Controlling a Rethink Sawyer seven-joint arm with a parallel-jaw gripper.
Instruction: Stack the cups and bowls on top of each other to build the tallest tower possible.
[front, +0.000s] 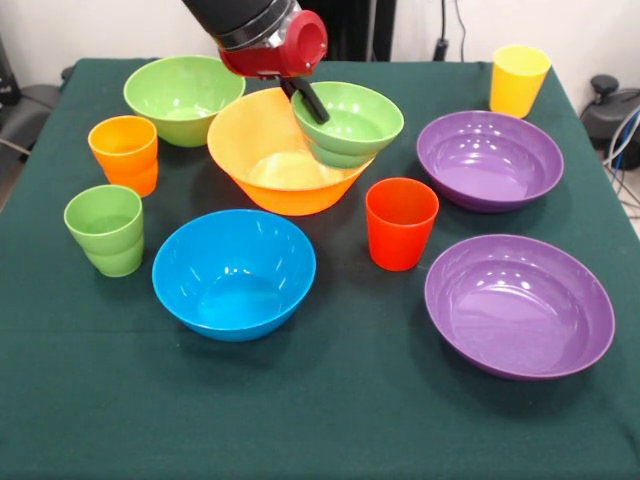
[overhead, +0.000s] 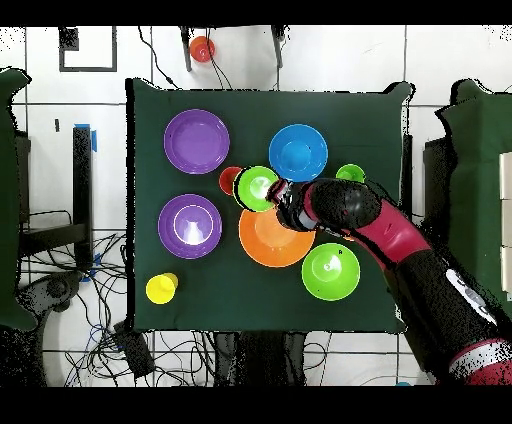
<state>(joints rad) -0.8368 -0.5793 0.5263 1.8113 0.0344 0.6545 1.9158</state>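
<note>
Now the gripper (front: 308, 100) is closed on the rim of the small green bowl (front: 350, 122), tilted over the orange bowl (front: 262, 150), among six glossy bowls and four cups.

The arm (overhead: 400, 240) apparently hides the orange cup in the overhead view.

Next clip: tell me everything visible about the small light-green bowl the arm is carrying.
The small light-green bowl is glossy plastic, round, with a stepped base. It is tilted and held at its rim by the tool, one dark finger inside the rim. It hangs over the edge of the large orange bowl, not inside it; whether they touch cannot be told. It is empty.
</note>
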